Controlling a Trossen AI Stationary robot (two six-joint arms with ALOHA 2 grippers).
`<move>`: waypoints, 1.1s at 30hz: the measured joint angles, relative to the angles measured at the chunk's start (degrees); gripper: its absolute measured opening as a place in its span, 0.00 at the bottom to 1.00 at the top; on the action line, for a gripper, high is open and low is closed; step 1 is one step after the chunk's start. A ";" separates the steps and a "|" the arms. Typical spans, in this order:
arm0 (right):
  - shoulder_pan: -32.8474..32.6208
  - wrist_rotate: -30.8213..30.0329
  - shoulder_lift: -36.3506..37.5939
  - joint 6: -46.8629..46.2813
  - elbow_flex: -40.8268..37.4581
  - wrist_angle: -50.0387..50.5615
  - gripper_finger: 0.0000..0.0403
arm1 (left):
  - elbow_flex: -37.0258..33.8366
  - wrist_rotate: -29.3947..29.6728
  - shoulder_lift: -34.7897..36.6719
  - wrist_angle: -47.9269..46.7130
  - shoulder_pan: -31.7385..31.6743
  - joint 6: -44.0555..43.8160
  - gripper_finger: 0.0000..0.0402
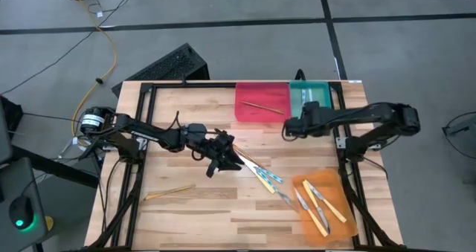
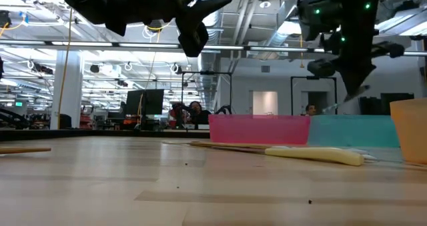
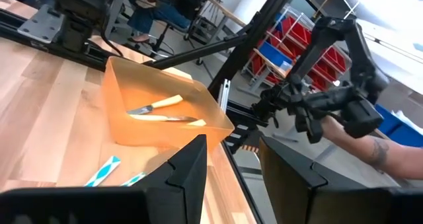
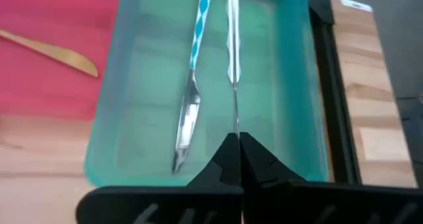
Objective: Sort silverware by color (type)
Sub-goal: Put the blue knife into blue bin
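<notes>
My right gripper (image 4: 236,141) is shut and hangs over the teal tray (image 4: 301,85), tilted down. A slim metal utensil (image 4: 231,45) runs out from its fingertips. A blue-handled utensil (image 4: 192,78) lies flat in that tray. A tan wooden piece (image 1: 262,106) lies in the red tray (image 1: 249,96). Yellow-handled knives (image 1: 318,207) lie in the orange tray (image 1: 333,181). Blue-handled pieces (image 1: 265,178) lie on the table. My left gripper (image 3: 231,178) stands open above the table's middle, near them, with nothing between its fingers. My right gripper pinches the thin metal end (image 4: 235,121) of the slim utensil between its two fingertips. The fingers slant down from the table's near side, along the utensil. The utensil points away over the teal tray; whether its far end rests on the tray floor I cannot tell.
Another tan wooden piece (image 1: 169,192) lies on the table at the near left. Black frame rails (image 1: 343,144) run along the table's sides. Beyond the right edge, a person's forearm (image 3: 370,151) shows in the left wrist view.
</notes>
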State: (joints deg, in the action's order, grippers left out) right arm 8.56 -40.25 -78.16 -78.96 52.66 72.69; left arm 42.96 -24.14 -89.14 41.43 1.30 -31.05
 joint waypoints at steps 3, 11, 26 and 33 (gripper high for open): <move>4.81 1.90 2.03 5.55 -3.65 -7.26 0.01 | 0.00 0.30 0.00 0.02 0.00 0.09 0.30; 13.76 9.30 5.85 18.01 -11.37 -24.02 0.01 | 0.00 -1.84 0.00 0.07 0.04 0.55 0.30; 18.31 10.41 5.76 24.00 -13.19 -29.85 0.11 | 0.00 -2.63 0.03 4.15 0.04 -0.08 0.30; 18.33 10.87 5.76 25.54 -13.19 -29.75 0.29 | 0.00 -2.98 0.03 3.96 0.04 -0.10 0.30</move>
State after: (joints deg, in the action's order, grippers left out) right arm 26.89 -29.38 -72.40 -53.43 39.46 42.94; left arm 42.96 -27.12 -89.12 45.39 1.34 -31.16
